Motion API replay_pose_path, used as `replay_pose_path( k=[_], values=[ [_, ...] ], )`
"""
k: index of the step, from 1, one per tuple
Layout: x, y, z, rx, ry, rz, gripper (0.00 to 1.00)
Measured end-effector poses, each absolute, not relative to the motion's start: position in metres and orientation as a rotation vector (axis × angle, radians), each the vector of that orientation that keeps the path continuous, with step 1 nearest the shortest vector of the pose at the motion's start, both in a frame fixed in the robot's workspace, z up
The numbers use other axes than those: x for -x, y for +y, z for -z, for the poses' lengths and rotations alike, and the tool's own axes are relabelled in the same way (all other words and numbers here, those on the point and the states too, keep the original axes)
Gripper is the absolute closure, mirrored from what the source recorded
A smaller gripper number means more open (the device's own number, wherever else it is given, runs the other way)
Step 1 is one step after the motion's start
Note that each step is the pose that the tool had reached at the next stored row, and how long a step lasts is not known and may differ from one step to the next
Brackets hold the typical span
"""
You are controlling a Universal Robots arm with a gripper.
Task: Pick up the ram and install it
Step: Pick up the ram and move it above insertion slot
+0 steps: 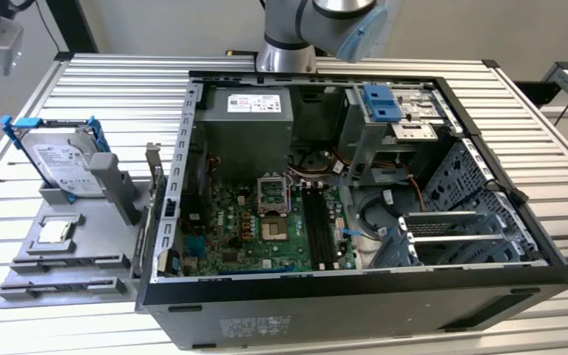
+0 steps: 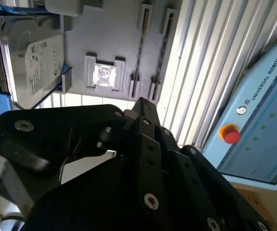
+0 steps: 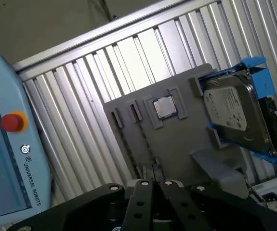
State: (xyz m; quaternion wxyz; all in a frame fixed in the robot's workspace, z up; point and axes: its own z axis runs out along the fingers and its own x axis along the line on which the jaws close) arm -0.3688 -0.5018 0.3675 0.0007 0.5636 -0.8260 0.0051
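Observation:
The ram is in the narrow slot holders on the grey tray. My gripper [image 3: 152, 186] [image 2: 140, 109] shows as black linkages in both wrist views, hanging over the grey parts tray [image 3: 177, 144] [image 2: 104, 38] [image 1: 86, 248] beside the computer. Narrow slot holders [image 3: 135, 111] sit on the tray near a square processor chip [image 3: 165, 107] [image 2: 104, 76] [image 1: 55, 231]. Inside the open computer case [image 1: 363, 287] lies the green motherboard [image 1: 254, 233] with its long black memory slots [image 1: 316, 222].
A silver hard drive in a blue bracket [image 1: 62, 159] [image 3: 234, 113] [image 2: 34, 62] stands at the tray's far end. A pale blue control pendant with a red button [image 3: 8, 159] [image 2: 258, 130] lies beyond the slatted table [image 1: 116, 81]. The arm's base [image 1: 286, 44] rises behind the case.

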Motion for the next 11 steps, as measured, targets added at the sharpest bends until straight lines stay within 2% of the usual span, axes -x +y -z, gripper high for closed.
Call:
replay_pose_path(
  k=[11],
  values=[
    [0.3687,-0.5018,-0.3659,-2.023,-2.403,-0.016,1.00]
  ],
)
